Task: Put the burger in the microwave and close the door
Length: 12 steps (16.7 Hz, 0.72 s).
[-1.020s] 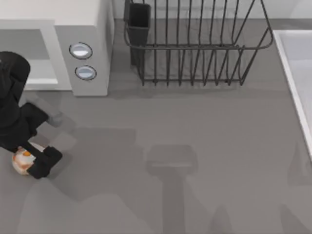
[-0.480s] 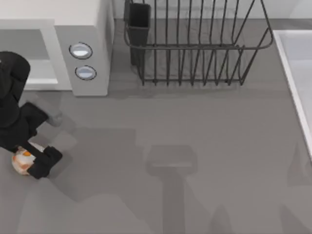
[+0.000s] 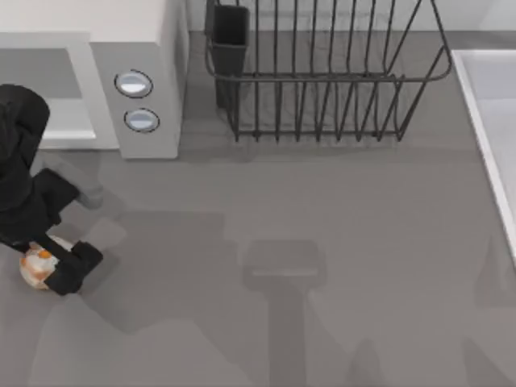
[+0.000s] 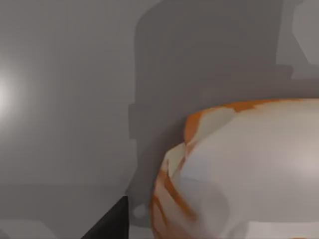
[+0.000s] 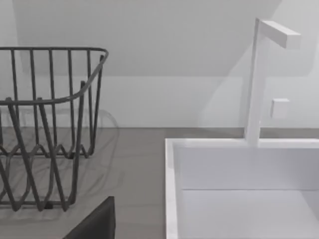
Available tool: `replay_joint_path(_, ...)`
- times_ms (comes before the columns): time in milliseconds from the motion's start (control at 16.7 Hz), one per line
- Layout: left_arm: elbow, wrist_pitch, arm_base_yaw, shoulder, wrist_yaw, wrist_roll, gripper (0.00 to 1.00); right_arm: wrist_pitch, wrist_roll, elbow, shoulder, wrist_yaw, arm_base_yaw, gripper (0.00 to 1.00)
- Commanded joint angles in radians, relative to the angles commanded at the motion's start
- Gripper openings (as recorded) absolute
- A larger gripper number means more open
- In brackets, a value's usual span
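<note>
The burger lies low at the table's left front, a cream bun with orange edges. It looms large and close in the left wrist view. My left gripper is shut on it, one black finger showing at the lower left of that view. The white microwave stands at the back left with two round knobs and its grey cavity open toward me, behind the left arm. The door is out of view. My right gripper is parked out of the top view, facing the dish rack and the sink.
A black wire dish rack with a dark cup holder stands at the back centre, right of the microwave. A white sink runs along the right edge, with its tap behind it.
The left arm has shifted only slightly, and the burger stays held between its fingers at nearly the same spot.
</note>
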State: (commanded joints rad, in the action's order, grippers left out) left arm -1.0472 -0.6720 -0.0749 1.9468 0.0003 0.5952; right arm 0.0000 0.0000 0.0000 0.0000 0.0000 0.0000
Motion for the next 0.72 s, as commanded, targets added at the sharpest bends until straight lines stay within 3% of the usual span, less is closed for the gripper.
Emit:
replay_joint_path(300,0.000,0.000,0.000,0.000,0.000,0.000,0.00,0.000,0.000,0.000,0.000,0.000,0.000,1.00)
replay_joint_path(720,-0.007,-0.242,0.074,-0.143,-0.035,0.005,0.00,0.000,0.000,0.000,0.000,0.000,0.000,1.00)
